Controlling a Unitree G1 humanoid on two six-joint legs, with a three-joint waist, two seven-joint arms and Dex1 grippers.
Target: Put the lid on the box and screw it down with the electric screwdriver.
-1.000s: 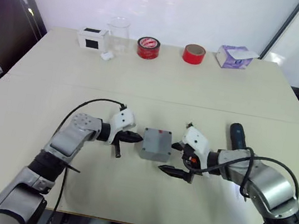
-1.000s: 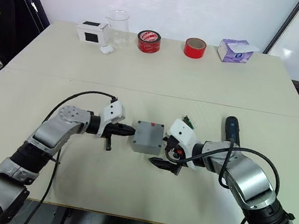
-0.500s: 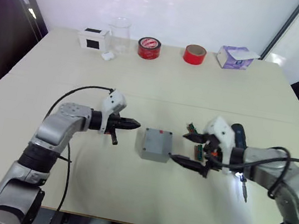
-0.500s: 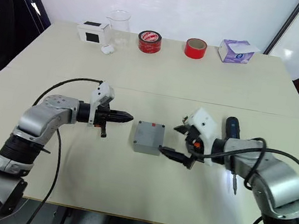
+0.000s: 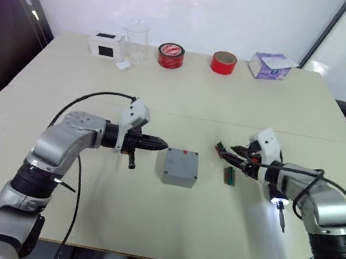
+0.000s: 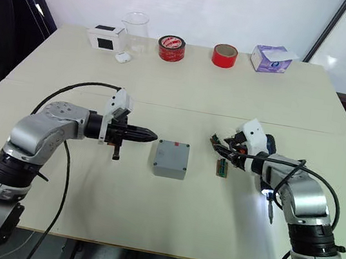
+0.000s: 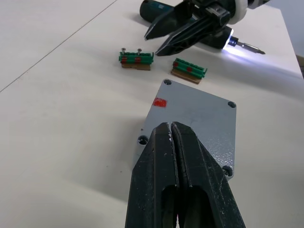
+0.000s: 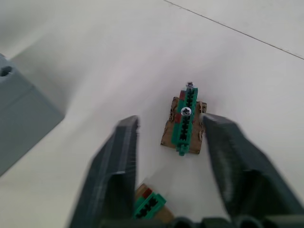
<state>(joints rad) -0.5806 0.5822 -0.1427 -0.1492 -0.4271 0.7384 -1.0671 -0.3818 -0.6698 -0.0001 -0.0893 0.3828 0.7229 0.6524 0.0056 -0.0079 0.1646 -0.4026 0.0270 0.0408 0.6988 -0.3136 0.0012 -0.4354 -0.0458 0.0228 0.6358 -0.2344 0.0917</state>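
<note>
The grey box stands mid-table with the lid on top of it, red mark facing up. My left gripper is shut and empty, its tips just left of the box, a small gap away. To the right of the box my right gripper is open, its fingers either side of a green holder with two screws, not touching it. The electric screwdriver lies under my right forearm, its tip light glowing on the table.
A second green holder lies between the box and the screwdriver. Along the far edge stand a white box with a black face, a clear beaker, two red tape rolls and a purple-white carton.
My right gripper has drawn back from the box's right side to the green holders, and its fingers have come closer together. My left gripper has come off the box's left side.
</note>
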